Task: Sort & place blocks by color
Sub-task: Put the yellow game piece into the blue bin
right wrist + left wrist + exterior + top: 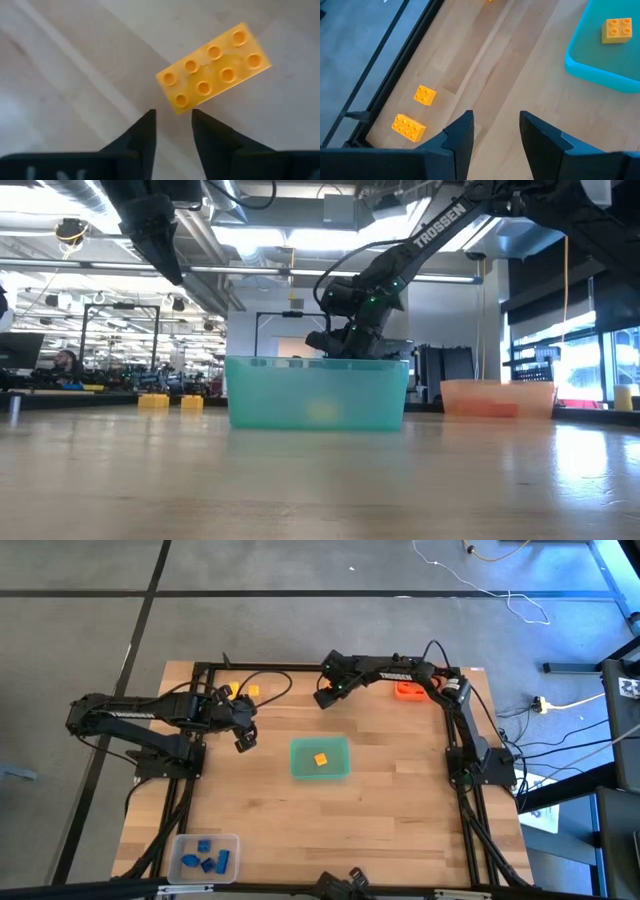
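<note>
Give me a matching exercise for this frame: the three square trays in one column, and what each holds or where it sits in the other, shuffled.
Things:
1. teal green square plastic tray
2. clear square plastic tray
3. orange square plastic tray

Descriptions:
A. holds several small blue plastic bricks, near the table's front-left corner
B. sits at the far right of the table, beside the right arm
C. holds one small yellow plastic brick, mid-table

Pairs: 1-C, 2-A, 3-B

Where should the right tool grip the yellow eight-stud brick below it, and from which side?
Probably across the two long side walls of the yellow eight-stud brick, coming straight down. It lies flat, studs up, askew to the right tool, so the wrist should turn first.
</note>
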Robot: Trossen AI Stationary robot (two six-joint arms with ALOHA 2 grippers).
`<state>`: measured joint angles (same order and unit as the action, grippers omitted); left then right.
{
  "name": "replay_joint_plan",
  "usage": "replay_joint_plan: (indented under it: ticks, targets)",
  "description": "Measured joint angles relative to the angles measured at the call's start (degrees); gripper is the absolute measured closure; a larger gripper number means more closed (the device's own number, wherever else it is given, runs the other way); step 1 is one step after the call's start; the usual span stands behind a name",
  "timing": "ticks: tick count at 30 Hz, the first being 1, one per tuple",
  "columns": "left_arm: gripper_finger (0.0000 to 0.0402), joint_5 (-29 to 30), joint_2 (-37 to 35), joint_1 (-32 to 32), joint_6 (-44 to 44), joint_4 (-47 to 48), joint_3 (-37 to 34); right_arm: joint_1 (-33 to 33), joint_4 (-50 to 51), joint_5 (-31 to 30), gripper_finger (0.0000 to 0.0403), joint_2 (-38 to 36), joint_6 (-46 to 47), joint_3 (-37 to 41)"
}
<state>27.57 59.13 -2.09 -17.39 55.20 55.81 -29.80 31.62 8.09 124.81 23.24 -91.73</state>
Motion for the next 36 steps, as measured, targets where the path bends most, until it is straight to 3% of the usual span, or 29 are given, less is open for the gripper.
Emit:
replay_joint_plan:
  ticks: [9,24,27,32,36]
  targets:
    - [0.0253,0.0,0.0,0.0,0.0,0.1,0.0,-0.1,4.7,6.5,0.0209,0.0,0.3,0.0]
    - [0.0253,0.0,0.0,0.0,0.0,-0.4,0.0,0.0,5.7,8.1,0.0202,0.0,5.0,0.0]
    - [0.0253,0.0,0.0,0.0,0.0,-0.4,0.0,0.1,6.9,5.6,0.0202,-0.4,5.0,0.0]
    - [0.0253,0.0,0.0,0.0,0.0,-0.5,0.0,2.3,11.7,-5.7,0.0202,-4.7,5.0,0.0]
    - [0.0253,0.0,0.0,0.0,0.0,-0.5,0.0,4.2,11.8,-10.5,0.0202,-8.9,5.0,0.0]
